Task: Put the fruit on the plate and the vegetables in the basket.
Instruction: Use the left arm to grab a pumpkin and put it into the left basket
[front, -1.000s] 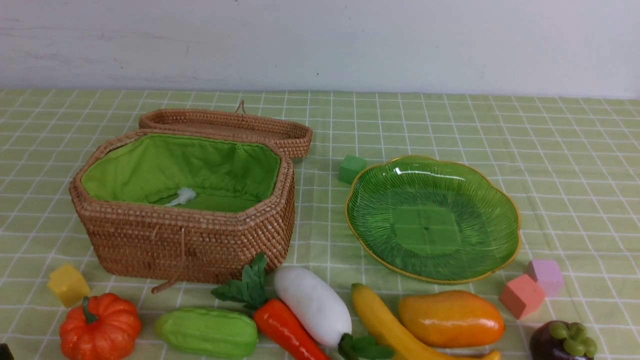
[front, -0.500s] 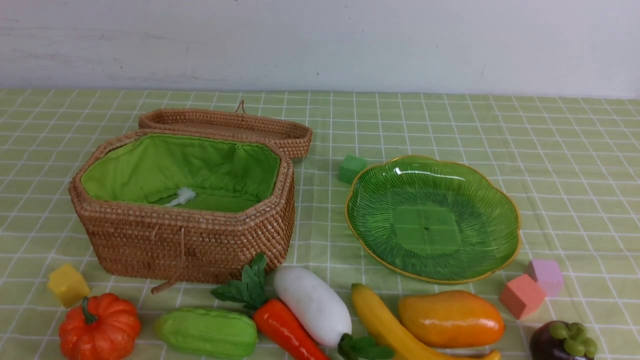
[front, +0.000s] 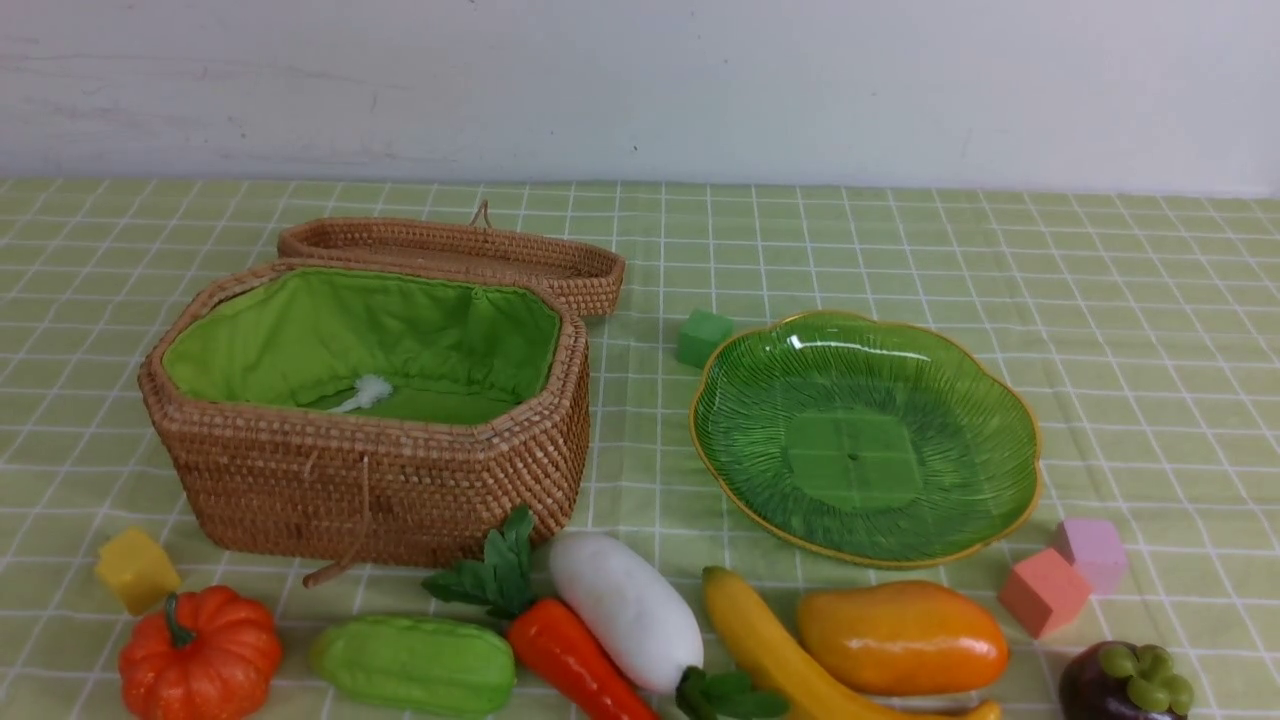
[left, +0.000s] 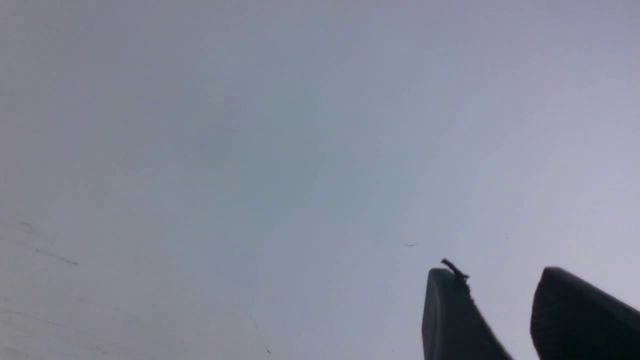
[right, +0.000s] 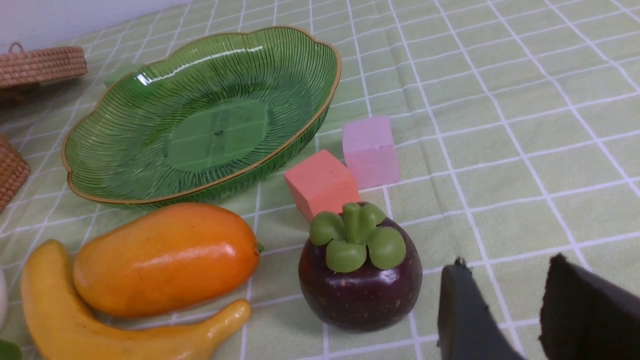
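Observation:
The open wicker basket (front: 370, 480) with green lining stands at the left, and holds only a small white tuft. The green plate (front: 866, 435) lies empty at the right, also in the right wrist view (right: 200, 110). Along the front lie the pumpkin (front: 198, 655), gourd (front: 415, 665), carrot (front: 570, 655), radish (front: 627, 610), banana (front: 770, 650), mango (front: 903, 637) and mangosteen (front: 1125, 682). My right gripper (right: 505, 265) is open and empty, just beside the mangosteen (right: 360, 272). My left gripper (left: 500, 272) is open, empty, facing a blank grey wall. Neither gripper shows in the front view.
Foam cubes lie about: yellow (front: 137, 570) by the pumpkin, green (front: 703, 337) behind the plate, salmon (front: 1043, 592) and pink (front: 1092, 552) near the mangosteen. The basket's lid (front: 450, 252) lies open behind it. A white wall closes the far side.
A dark object at the bottom left corner of the front view one second ago has left the view. Nothing on the table has moved.

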